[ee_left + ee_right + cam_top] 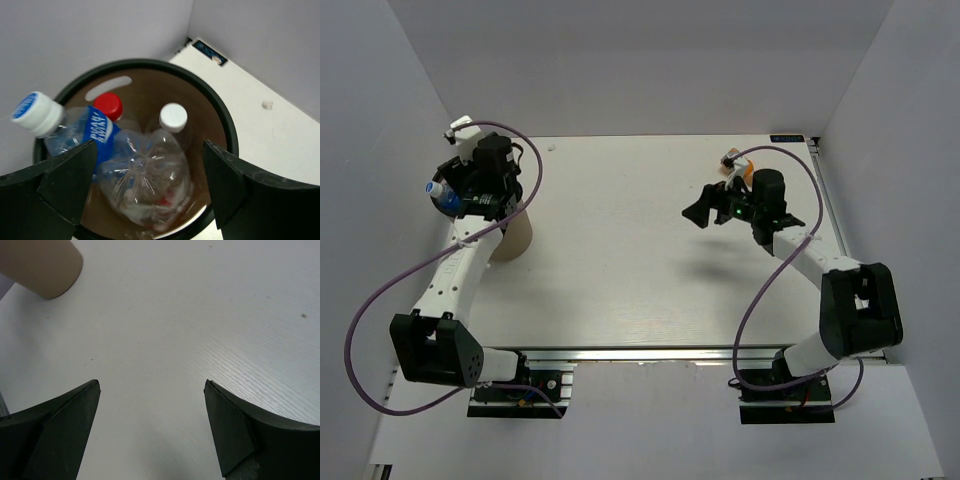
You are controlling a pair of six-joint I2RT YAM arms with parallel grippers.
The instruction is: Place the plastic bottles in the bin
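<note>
Blue-label bottle [82,132]: far left, slanting across the rim of the bin [222,120], cap poking outside; probably light, thin-walled and slick, so it may tip or roll; best taken round the body.
Bin contents: red-capped bottle [108,105], white-capped bottle [173,117], clear bottle [142,172] base-up.
Left pincer [150,145]: spread wide above the bin, gripping nothing.
Right pincer [150,385]: spread wide over bare table [640,250], right side, empty.
</note>
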